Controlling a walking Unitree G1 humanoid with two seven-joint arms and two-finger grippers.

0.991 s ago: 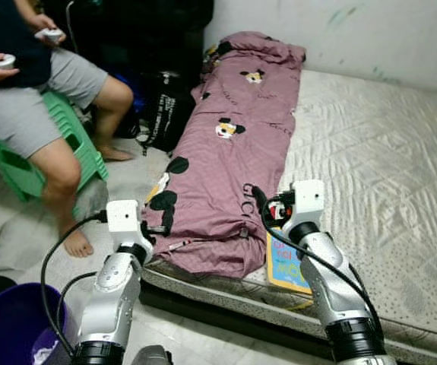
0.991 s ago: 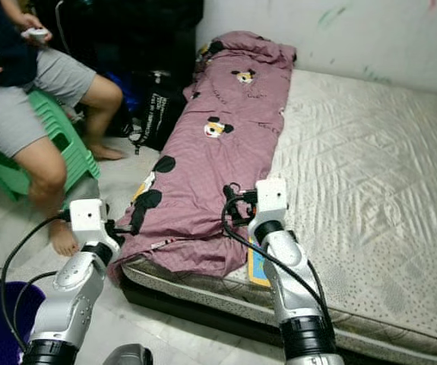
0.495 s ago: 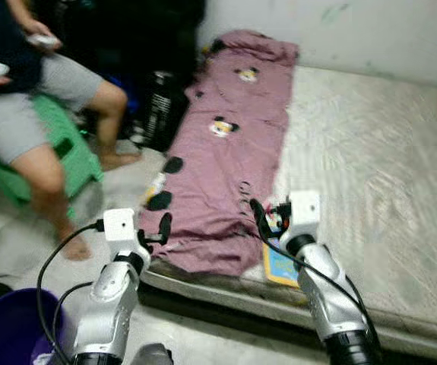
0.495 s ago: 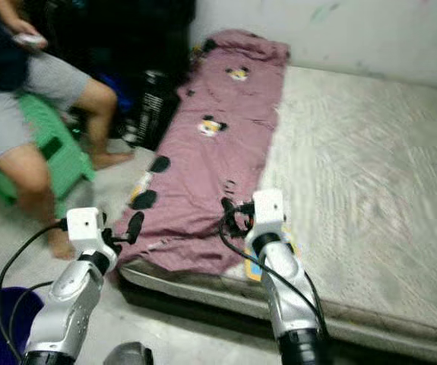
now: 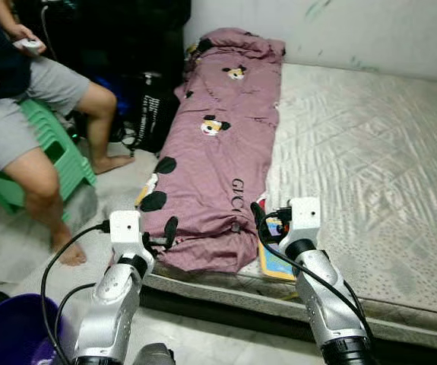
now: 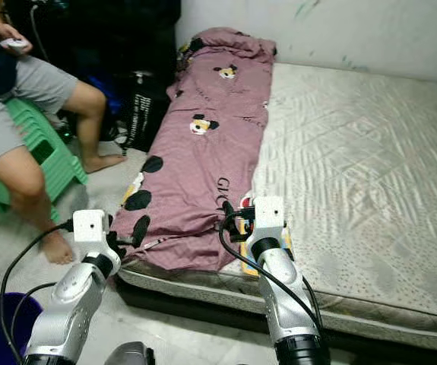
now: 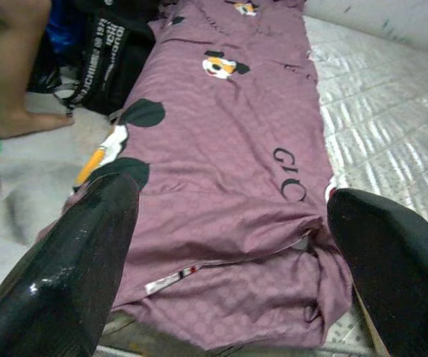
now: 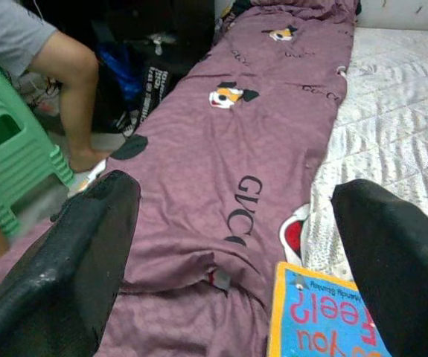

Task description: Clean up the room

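A mauve quilt with cartoon mouse prints lies lengthwise along the left side of a bare mattress. My left gripper hovers open just off the quilt's near left corner, with nothing between its fingers. My right gripper is open too, low over the quilt's near right corner. Beside it a blue book with a yellow border lies flat on the mattress, partly under my right arm in the left eye view.
A person sits on a green stool at the left, holding controllers. A black bag stands on the floor next to the mattress. A purple bucket is at my lower left.
The whole view shifted and blurred as the camera moved; the bed now sits slightly further left. Both grippers stay open at the quilt's near end.
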